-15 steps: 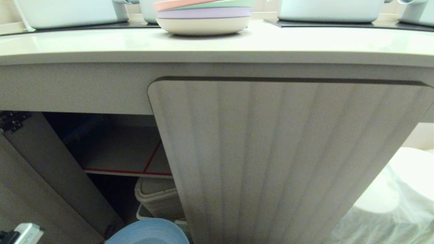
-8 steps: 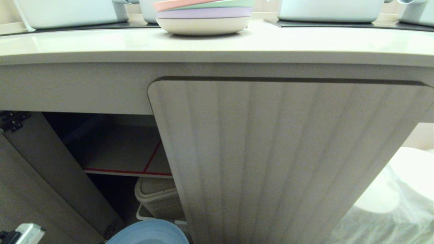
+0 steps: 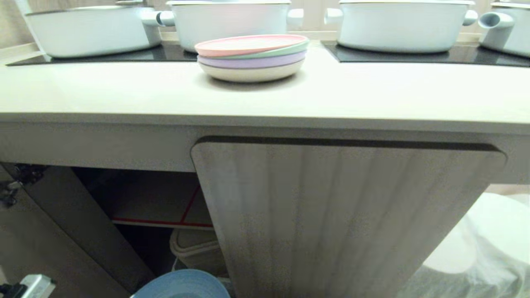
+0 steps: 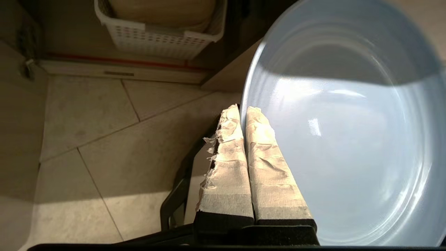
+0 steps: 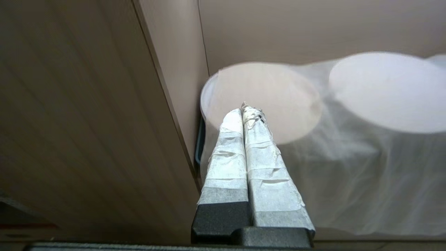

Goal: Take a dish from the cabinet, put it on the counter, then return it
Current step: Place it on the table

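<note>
The light-blue dish (image 4: 341,139) hangs tilted above the tiled floor in front of the cabinet (image 3: 343,219). My left gripper (image 4: 243,108) is shut on its rim, one taped finger on each side. In the head view only the dish's far edge (image 3: 182,285) shows, at the bottom, below the open left door (image 3: 62,231) and the red-edged shelf (image 3: 161,207). The counter (image 3: 265,99) runs across above. My right gripper (image 5: 243,109) is shut on nothing and hangs beside the closed ribbed door.
A pink-topped stack of pastel plates (image 3: 251,56) sits mid-counter, with white pots (image 3: 399,25) behind on black cooktop panels. A white basket (image 4: 156,33) stands low in the cabinet. Plastic-covered white round things (image 3: 488,248) stand to the right.
The whole head view has shifted down: the camera has risen, showing more of the countertop and pots. The dish stays in the left gripper at the picture's bottom edge.
</note>
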